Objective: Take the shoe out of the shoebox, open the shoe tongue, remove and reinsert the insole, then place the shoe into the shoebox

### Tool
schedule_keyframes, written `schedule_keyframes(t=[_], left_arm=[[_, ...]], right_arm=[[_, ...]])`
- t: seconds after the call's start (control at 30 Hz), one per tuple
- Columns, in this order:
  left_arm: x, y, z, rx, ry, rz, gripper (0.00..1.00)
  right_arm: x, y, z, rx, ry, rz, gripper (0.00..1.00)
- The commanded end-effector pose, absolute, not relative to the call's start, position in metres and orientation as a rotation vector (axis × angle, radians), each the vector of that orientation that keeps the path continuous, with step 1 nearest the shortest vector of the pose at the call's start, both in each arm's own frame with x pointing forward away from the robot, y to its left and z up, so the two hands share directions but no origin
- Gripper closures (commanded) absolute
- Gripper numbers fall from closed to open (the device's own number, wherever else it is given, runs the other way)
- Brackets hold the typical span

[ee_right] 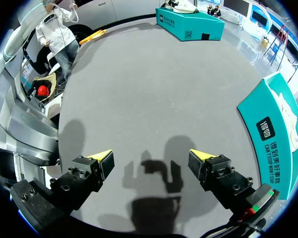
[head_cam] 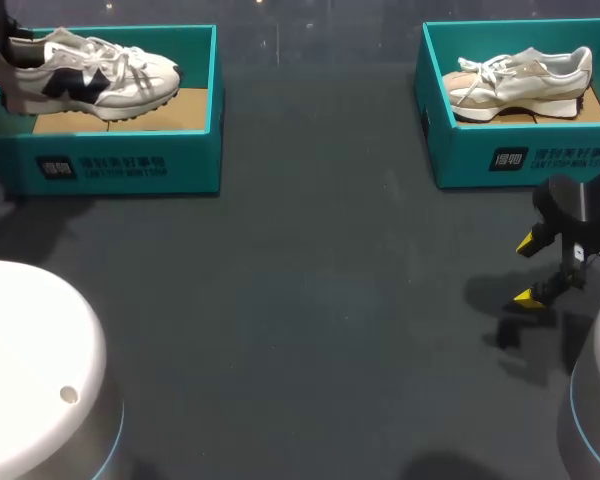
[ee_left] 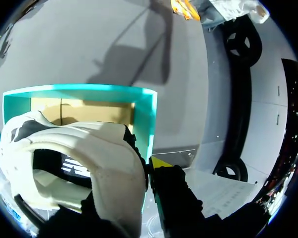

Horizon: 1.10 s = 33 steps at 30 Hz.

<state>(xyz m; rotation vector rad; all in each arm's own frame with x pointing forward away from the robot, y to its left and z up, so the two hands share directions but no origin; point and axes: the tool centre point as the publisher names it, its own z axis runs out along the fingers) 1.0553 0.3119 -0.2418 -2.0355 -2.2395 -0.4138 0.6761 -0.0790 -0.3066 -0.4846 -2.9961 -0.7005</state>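
Surface (head_cam: 310, 300) comes first, dark and wide, carrying the teal shoebox (head_cam: 130, 165) I am working at, which I use as my landmark. A second shoebox (head_cam: 520, 160) sits well to the right of it, level with it, and holds a pale shoe (head_cam: 525, 80) I have not touched. The task's shoe (head_cam: 90, 70), white with dark side panels, is held just above the landmark box. Its toe points toward the box's right wall, and its heel rides up over the left wall, so I judge it lifted and not resting in the box. At that heel my left end effector (ee_left: 131, 198) grips the shoe. In the left wrist view a yellow-tipped finger (ee_left: 160, 162) presses the outside of the heel, the other finger is dark beneath the collar, and the box's cardboard floor shows just beyond. My right end effector (head_cam: 532, 270) hangs released, with nothing between its tips, low over bare surface far to the right of the landmark box and nearer to me. By my reckoning the last step is under way. Only lowering the shoe into the box and letting go remain.
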Motion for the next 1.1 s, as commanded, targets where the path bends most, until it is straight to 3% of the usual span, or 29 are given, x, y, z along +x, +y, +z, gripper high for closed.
schedule_keyframes(t=[0.03, 1.1], left_arm=[[1.061, 0.311, -0.249, -2.023, -2.226, -0.403, 1.00], [1.036, 0.292, -0.301, -2.037, -2.120, -0.363, 1.00]], right_arm=[[0.675, -0.079, -0.306, -0.487, -2.999, -0.696, 0.00], [0.675, -0.079, -0.306, -0.487, -2.999, -0.696, 0.00]])
